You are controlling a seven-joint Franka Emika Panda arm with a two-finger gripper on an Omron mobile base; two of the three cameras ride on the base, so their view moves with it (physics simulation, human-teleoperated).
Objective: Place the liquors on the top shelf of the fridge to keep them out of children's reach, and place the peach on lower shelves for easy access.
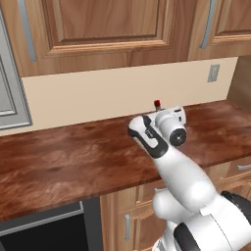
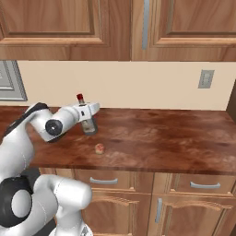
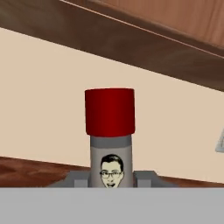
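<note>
Red-capped grey bottle (image 3: 110, 144) sits clamped between the pincer (image 2: 89, 120) fingers

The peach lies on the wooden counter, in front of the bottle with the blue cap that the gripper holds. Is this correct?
Not quite: the cap is red, not blue, as the hand view shows. The rest holds: the gripper is shut on the bottle, and in the right base view the peach lies on the counter in front of it.
</note>
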